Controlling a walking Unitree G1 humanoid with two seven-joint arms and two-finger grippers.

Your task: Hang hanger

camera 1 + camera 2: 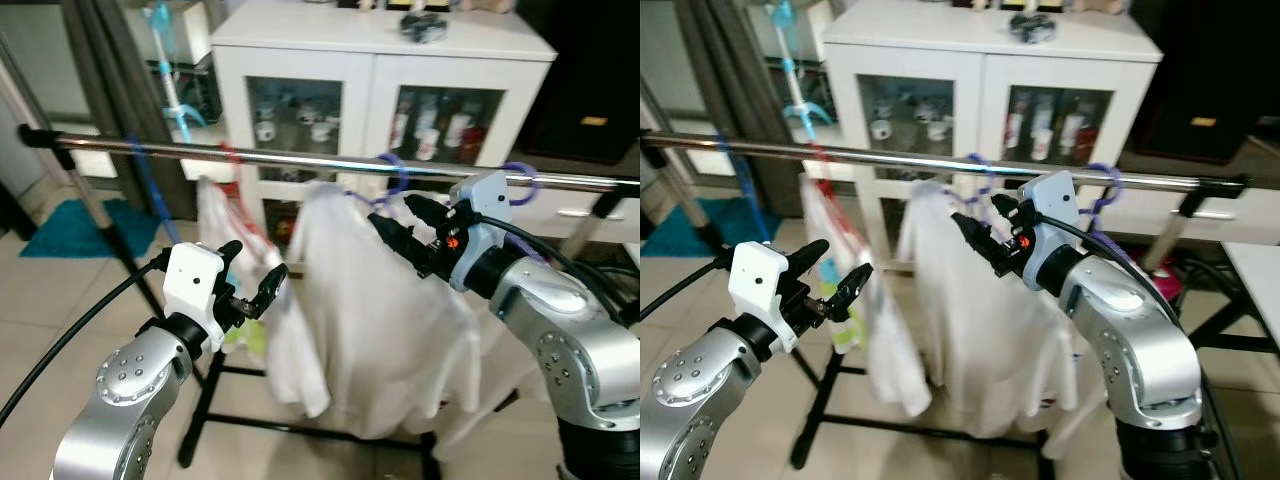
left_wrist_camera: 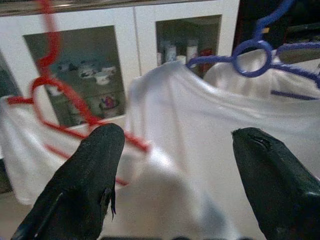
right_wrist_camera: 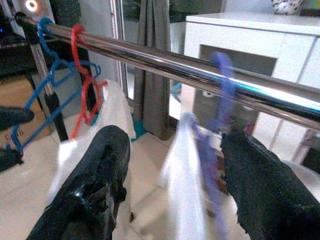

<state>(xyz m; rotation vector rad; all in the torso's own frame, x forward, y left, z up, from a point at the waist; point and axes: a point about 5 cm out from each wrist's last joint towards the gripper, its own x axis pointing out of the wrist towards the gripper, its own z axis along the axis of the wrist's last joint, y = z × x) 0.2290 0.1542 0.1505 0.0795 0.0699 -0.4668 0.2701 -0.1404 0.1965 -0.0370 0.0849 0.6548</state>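
A steel rail (image 1: 300, 160) crosses in front of me at chest height. On it hang a blue hanger (image 3: 47, 30), a red hanger (image 2: 47, 75) with a white garment (image 1: 215, 215), and a purple hanger (image 3: 222, 75) carrying a large white shirt (image 1: 370, 320). A second purple hook (image 1: 520, 178) sits further right. My right gripper (image 1: 392, 212) is open just below the rail, at the purple hanger's hook, which shows blurred between its fingers without touching them. My left gripper (image 1: 255, 268) is open and holds nothing, lower down beside the red hanger's garment.
A white cabinet (image 1: 380, 60) with glass doors stands close behind the rack. The rack's black legs (image 1: 200, 400) spread over the tiled floor. A teal mat (image 1: 75, 225) lies at the far left, beside a dark curtain (image 1: 110, 70).
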